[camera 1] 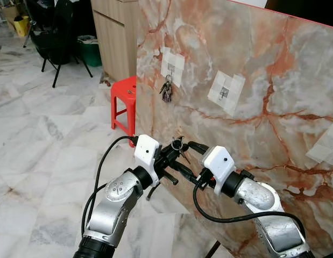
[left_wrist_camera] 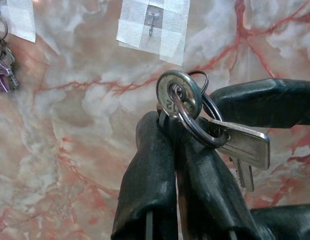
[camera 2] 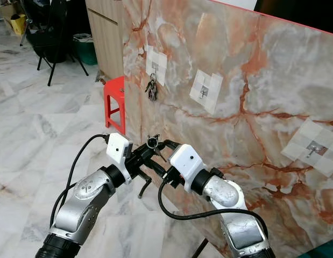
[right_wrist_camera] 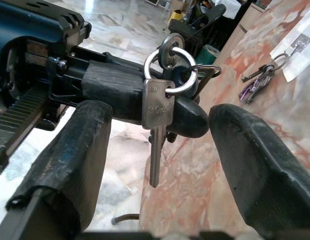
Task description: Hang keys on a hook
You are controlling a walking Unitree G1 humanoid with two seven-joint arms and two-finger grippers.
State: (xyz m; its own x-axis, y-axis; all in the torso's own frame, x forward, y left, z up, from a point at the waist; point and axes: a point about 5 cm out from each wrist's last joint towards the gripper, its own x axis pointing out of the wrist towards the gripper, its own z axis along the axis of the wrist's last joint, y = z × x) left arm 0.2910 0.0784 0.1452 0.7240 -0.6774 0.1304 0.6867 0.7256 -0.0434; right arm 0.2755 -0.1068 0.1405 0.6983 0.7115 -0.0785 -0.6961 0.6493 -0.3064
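My left gripper (camera 1: 176,148) is shut on a steel ring of keys (camera 1: 178,143), pinching the ring and its round tag (left_wrist_camera: 178,96) between its fingertips; one flat key (right_wrist_camera: 156,120) hangs down from the ring. My right gripper (right_wrist_camera: 162,127) stands open, its two fingers (right_wrist_camera: 79,142) on either side of the hanging key without touching it. Both grippers are held close in front of the marble wall (camera 1: 274,59). Up on the wall is a bare metal hook (camera 1: 224,92) on a taped patch. The hook to its left carries another bunch of keys (camera 1: 167,91).
A third taped hook (camera 2: 315,148) sits lower on the wall's right. A red stool (camera 1: 125,95) stands at the wall's left end, beside a wooden cabinet (camera 1: 115,32). A black chair (camera 1: 56,37) and a green bin (camera 1: 91,51) are farther back on the marble floor.
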